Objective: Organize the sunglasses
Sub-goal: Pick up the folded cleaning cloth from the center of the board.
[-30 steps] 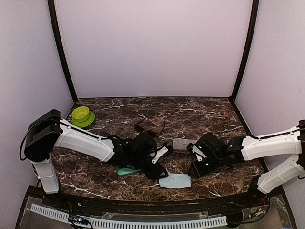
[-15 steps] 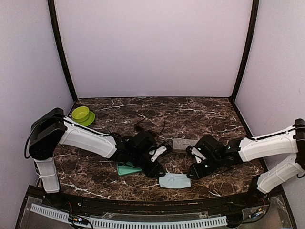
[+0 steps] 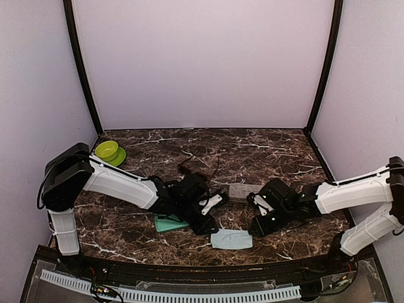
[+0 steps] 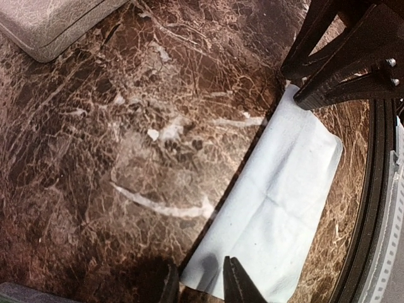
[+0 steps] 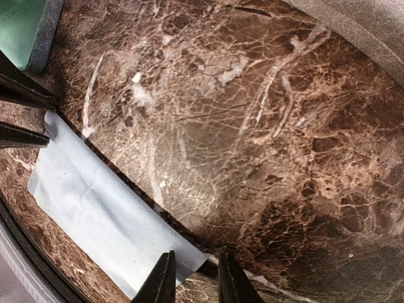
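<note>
The one pair of sunglasses (image 3: 188,167) I could make out lay on the marble table (image 3: 284,151) just behind the left arm's wrist, in the middle of the table. It was a small dark shape with a thin temple wire curving off to its right. Its long axis ran roughly left to right, but it was too small to tell which way the lenses faced. Bare marble lay between it and the back wall, and more off to the right. A lime-green bowl (image 3: 106,149) stood well apart at the back-left corner.

Both arms reached low toward a light-blue cloth (image 3: 231,239), which lay flat near the table's black front rim (image 3: 189,262) with little room in front of it. The left gripper (image 4: 198,285) sat at the cloth's left corner and the right gripper (image 5: 192,281) at its right corner. Each had its fingers drawn close, with only a narrow gap and a corner of cloth lying in that gap. I could not tell whether either actually pinched the fabric.

A teal case (image 3: 167,223) lay partly under the left arm, just left of the cloth. A grey case (image 3: 243,190) lay between the two wrists, behind the cloth and to the right of the sunglasses.
</note>
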`<state>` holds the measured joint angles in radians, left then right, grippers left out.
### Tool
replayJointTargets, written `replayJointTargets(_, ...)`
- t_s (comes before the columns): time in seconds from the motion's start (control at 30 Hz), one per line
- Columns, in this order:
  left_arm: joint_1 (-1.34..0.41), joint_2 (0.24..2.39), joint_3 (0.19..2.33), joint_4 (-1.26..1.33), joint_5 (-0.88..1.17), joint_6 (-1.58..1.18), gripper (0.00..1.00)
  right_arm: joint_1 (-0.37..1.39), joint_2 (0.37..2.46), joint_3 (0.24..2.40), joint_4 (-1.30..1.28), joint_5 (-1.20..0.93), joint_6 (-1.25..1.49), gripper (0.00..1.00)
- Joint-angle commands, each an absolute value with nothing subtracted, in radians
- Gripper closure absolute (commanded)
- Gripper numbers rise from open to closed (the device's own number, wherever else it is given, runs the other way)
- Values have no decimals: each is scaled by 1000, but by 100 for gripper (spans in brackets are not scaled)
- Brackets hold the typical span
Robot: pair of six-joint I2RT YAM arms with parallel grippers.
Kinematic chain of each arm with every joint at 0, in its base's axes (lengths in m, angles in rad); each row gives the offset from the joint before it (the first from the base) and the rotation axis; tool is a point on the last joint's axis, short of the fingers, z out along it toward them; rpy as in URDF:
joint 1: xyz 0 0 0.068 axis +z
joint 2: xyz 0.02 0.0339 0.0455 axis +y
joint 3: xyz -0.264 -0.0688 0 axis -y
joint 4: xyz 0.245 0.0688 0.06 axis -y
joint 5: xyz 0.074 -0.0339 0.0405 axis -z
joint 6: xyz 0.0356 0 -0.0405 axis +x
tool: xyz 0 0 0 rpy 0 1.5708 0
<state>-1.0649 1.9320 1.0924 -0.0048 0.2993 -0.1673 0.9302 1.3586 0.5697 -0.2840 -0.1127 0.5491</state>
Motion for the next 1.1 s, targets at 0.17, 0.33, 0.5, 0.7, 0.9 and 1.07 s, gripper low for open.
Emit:
replayJointTargets(0.17, -1064, 1939, 1111, -59, 306, -161, 78, 919, 1371, 556, -245, -150, 528, 79)
replayJointTargets(0.33, -1065, 1933, 1115, -73, 289, -160, 75, 919, 1370, 552, -233, -171, 531, 79)
replayJointTargets(0.5, -1065, 1933, 1110, -75, 288, -158, 77, 919, 1371, 551, -238, -163, 531, 81)
replayJointTargets(0.7, -1065, 1934, 1104, -78, 288, -152, 85, 919, 1375, 559, -245, -151, 527, 85)
replayJointTargets(0.9, -1065, 1940, 1110, -72, 304, -148, 91, 919, 1390, 570, -247, -146, 519, 90)
replayJointTargets(1.07, -1066, 1940, 1109, -66, 309, -151, 97, 918, 1388, 574, -250, -135, 513, 96)
